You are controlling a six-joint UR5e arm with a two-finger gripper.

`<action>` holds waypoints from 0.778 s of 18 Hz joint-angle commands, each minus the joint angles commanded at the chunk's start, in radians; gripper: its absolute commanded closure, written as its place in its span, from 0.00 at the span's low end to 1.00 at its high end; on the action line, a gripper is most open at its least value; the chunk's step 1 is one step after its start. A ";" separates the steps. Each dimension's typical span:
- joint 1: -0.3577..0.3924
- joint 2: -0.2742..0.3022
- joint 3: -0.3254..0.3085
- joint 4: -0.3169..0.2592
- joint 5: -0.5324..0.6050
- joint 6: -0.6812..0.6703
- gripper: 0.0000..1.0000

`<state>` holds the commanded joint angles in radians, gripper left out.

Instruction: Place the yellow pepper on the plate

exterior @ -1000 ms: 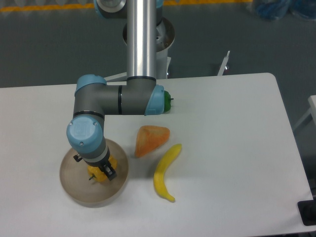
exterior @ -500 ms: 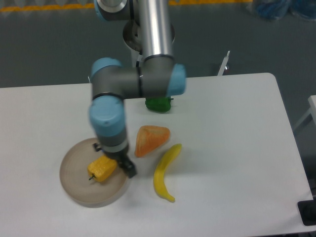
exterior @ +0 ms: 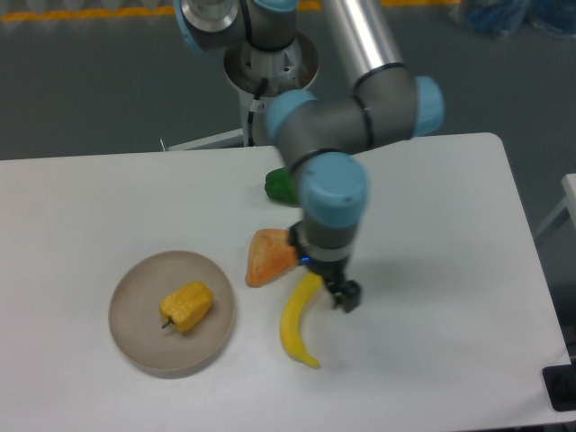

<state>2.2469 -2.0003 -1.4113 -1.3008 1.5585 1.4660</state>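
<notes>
The fingers (exterior: 346, 295) hang below the blue-capped wrist (exterior: 332, 191), over the table (exterior: 432, 270) just right of the banana (exterior: 299, 319). They hold nothing, but only a dark blurred tip shows under the wrist, so I cannot tell whether they are spread or closed. The orange wedge (exterior: 270, 256) lies just left of the wrist, partly tucked behind it, and the green pepper (exterior: 281, 186) peeks out behind the forearm farther back.

The yellow pepper (exterior: 186, 306) lies on its side near the middle of the plate (exterior: 135, 279), stem pointing toward the left front, well apart from the arm. It sits inside the rim with bare plate all around it, so by my reading the placing itself is done and what remains is to clear off cleanly.

To do that well, the arm can travel on sideways, because the fingers are already well above the banana, though a low sweep could nudge it or the wedge. Any route should stay off the plate side, since the ribbed pepper lies on its side and might roll if the plate were bumped.
</notes>
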 joint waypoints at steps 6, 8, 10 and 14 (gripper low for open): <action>0.092 -0.002 -0.002 0.002 0.000 0.175 0.00; 0.097 -0.006 0.005 0.002 0.000 0.186 0.00; 0.097 -0.009 0.000 0.014 0.000 0.182 0.00; 0.097 -0.014 -0.002 0.018 0.000 0.174 0.00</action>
<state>2.3439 -2.0141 -1.4128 -1.2824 1.5585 1.6398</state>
